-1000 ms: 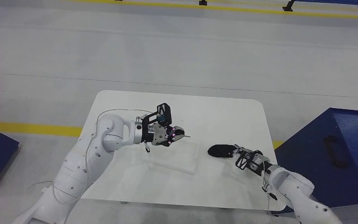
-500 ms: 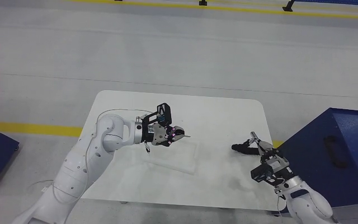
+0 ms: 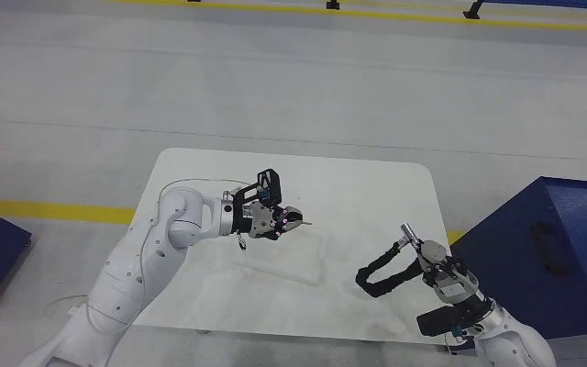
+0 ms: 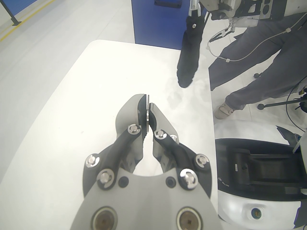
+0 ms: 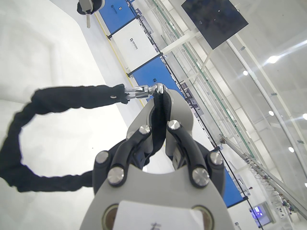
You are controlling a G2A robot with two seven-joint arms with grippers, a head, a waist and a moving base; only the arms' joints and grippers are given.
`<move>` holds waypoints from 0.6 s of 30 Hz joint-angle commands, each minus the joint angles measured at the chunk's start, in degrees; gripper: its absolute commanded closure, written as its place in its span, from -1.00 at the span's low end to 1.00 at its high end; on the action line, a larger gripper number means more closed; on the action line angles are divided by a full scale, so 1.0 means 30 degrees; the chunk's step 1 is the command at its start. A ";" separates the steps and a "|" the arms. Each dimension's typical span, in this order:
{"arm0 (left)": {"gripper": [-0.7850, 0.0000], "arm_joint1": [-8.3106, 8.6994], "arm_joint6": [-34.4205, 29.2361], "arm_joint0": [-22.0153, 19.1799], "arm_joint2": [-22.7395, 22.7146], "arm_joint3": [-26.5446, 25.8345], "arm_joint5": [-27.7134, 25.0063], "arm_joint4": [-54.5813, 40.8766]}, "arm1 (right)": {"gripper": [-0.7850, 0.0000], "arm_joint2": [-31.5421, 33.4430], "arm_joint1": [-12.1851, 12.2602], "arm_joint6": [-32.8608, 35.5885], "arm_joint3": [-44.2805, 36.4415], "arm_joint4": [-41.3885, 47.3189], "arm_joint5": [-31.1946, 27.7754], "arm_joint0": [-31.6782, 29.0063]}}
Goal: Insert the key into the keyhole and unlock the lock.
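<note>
- My left gripper point(image 4: 147, 101) is pinched tight on the key point(image 4: 148, 112). The flat piece sits edge-on between my pads, which nearly meet around it.
- From the top view, this hand hangs above the middle of the table point(image 3: 367, 188). The key's blade pokes out past my fingertips, toward the table's right side.
- My right gripper point(image 5: 163, 94) is clamped on the lock point(image 5: 48, 104), a black cloth-covered cable with a shiny metal head point(image 5: 139, 90).
- One stretch of the cable runs down between my right fingers. The head sits right at my fingertips, sticking out sideways.
- From the head, the rest of the cable swings out in a wide loop and curls back under my right wrist.
- In the top view, the lock is lifted over the table's right part, near the front corner. Its loop sags toward the middle.
- I cannot tell whether the lowest bend of the loop touches the tabletop.
- The key and the lock are well apart, with bare table between them.
- A blue cabinet point(image 3: 532, 239) stands just beyond the table's right edge.
</note>
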 commanded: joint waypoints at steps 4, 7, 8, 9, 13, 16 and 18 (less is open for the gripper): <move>1.00 0.0000 0.0000 0.0000 0.0000 0.0000 0.0000 0.0000 | 1.00 -0.0004 0.0000 0.0003 0.0003 -0.0005 0.0006 0.0003; 1.00 0.0000 0.0000 0.0000 0.0000 0.0000 0.0000 0.0000 | 1.00 0.0444 -0.0068 0.0403 0.0206 -0.1924 0.2322 0.0392; 1.00 0.0000 0.0000 0.0000 0.0000 0.0000 0.0000 0.0000 | 1.00 0.0240 -0.0200 -0.0006 0.0277 -0.2079 0.3879 0.0474; 1.00 0.0000 0.0000 0.0000 0.0000 0.0000 0.0000 0.0000 | 1.00 0.0149 -0.0290 -0.0659 0.0225 -0.1951 0.4954 0.0657; 1.00 0.0000 0.0000 0.0000 0.0000 0.0000 0.0000 0.0000 | 1.00 0.0249 -0.0607 -0.2950 0.1024 -0.3033 1.0539 0.1717; 1.00 0.0000 0.0000 0.0000 0.0000 0.0000 0.0000 0.0000 | 1.00 0.0320 -0.0768 -0.3794 0.1271 -0.3590 1.2544 0.2415; 1.00 0.0000 0.0000 0.0000 0.0000 0.0000 0.0000 0.0000 | 1.00 0.0471 -0.0850 -0.3476 0.0933 -0.5135 1.2865 0.2898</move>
